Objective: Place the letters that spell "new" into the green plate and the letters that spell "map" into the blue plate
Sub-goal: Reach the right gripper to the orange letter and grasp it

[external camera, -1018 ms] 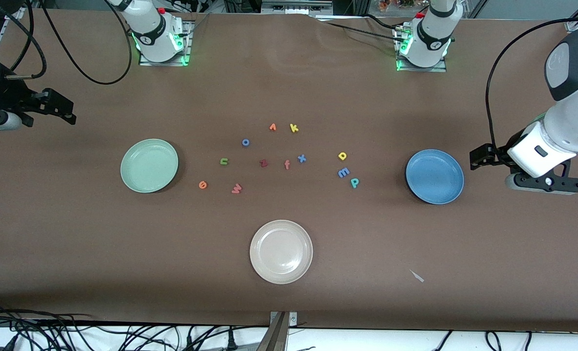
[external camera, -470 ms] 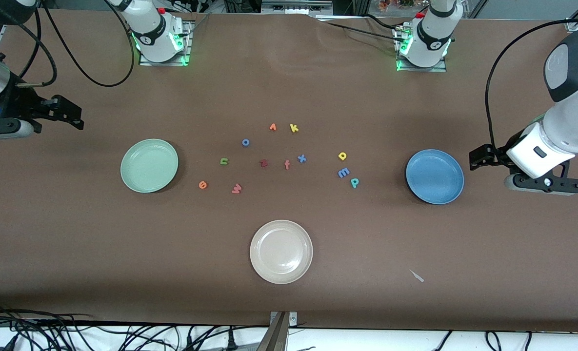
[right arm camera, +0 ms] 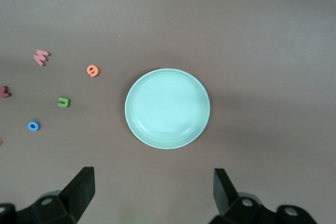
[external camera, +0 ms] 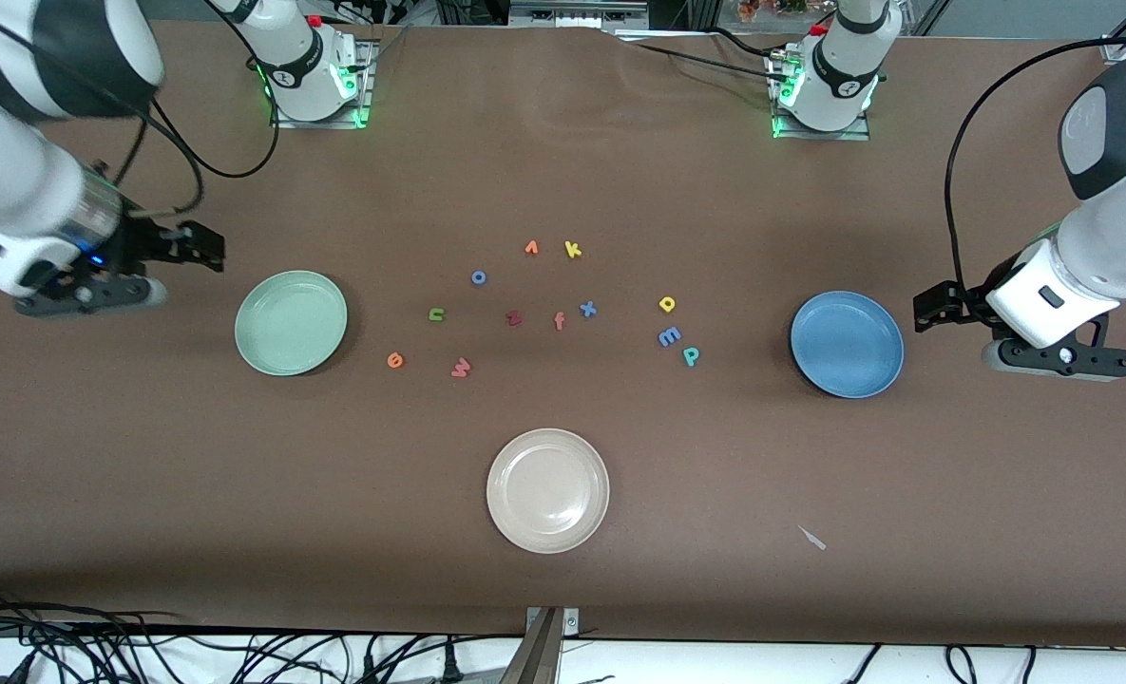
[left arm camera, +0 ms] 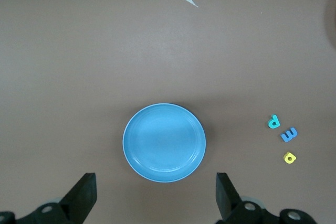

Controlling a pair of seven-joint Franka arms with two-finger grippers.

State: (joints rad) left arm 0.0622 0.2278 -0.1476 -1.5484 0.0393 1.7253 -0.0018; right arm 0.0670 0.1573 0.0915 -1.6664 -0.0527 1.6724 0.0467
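Observation:
The green plate [external camera: 292, 323] lies empty toward the right arm's end of the table, the blue plate [external camera: 847, 344] empty toward the left arm's end. Between them lie the olive "n" [external camera: 436, 314], orange "e" [external camera: 394, 360] and salmon "w" [external camera: 461, 367], then the yellow "a" [external camera: 667, 304], blue "m" [external camera: 669, 335] and teal "p" [external camera: 691, 356]. My right gripper [external camera: 197, 249] hangs open beside the green plate [right arm camera: 167, 108], holding nothing. Open and holding nothing too, my left gripper [external camera: 933, 309] waits beside the blue plate [left arm camera: 164, 142].
A cream-white plate [external camera: 547, 490] sits nearer the front camera, mid-table. Other letters lie in the middle: dark red "z" [external camera: 513, 318], orange-red "f" [external camera: 559, 321], blue "x" [external camera: 587, 309], blue "o" [external camera: 478, 277], yellow "k" [external camera: 572, 250]. A paper scrap [external camera: 812, 538] lies near the front edge.
My right arm has swung in from the table's end toward the green plate, gripper still open. The left arm has hardly moved. No letter has shifted.

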